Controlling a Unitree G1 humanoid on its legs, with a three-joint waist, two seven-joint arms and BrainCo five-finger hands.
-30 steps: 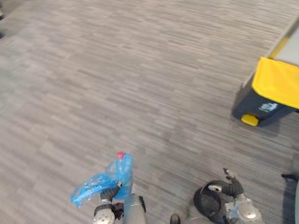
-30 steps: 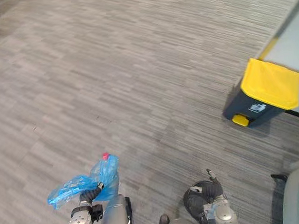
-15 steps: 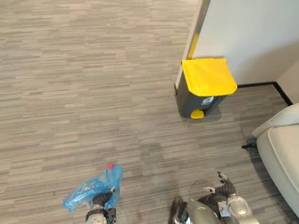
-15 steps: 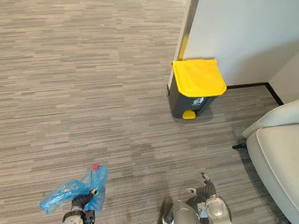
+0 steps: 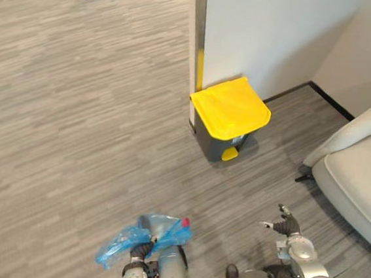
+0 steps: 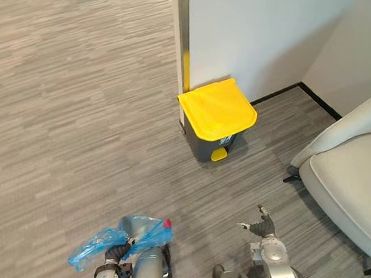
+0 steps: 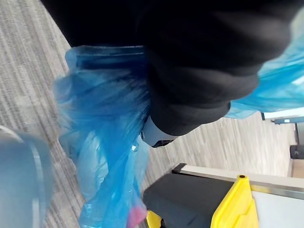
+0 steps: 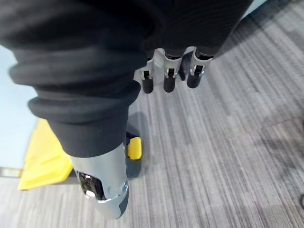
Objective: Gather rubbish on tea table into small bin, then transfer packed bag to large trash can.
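Since the earlier frames the whole view has swung round, so it is the camera that has turned and not the furniture. The large trash can now sits near the middle of the head views instead of off to the right.

Grey striped carpet covers most of the scene. A white wall rises at the upper right. A pale armchair fills the right edge, well apart from the can. The can stands against the wall's corner. Its yellow lid is down over a dark body, with a small yellow pedal at the base facing the robot, so the lid must be raised before anything can go in.

The packed blue bag is low in the view, well short of the can. It is carried off the floor in the left hand, which is clamped round its gathered middle so that plastic billows out on both sides. The left wrist view shows the bunched plastic right beside the hand's dark cover. A small red item shows at the bag's right end.

The right hand hangs empty at the lower right, fingers straight and spread. It seems to be kept free, perhaps for balance or for the lid.

The transfer looks well along, with the approach and the drop not yet done.
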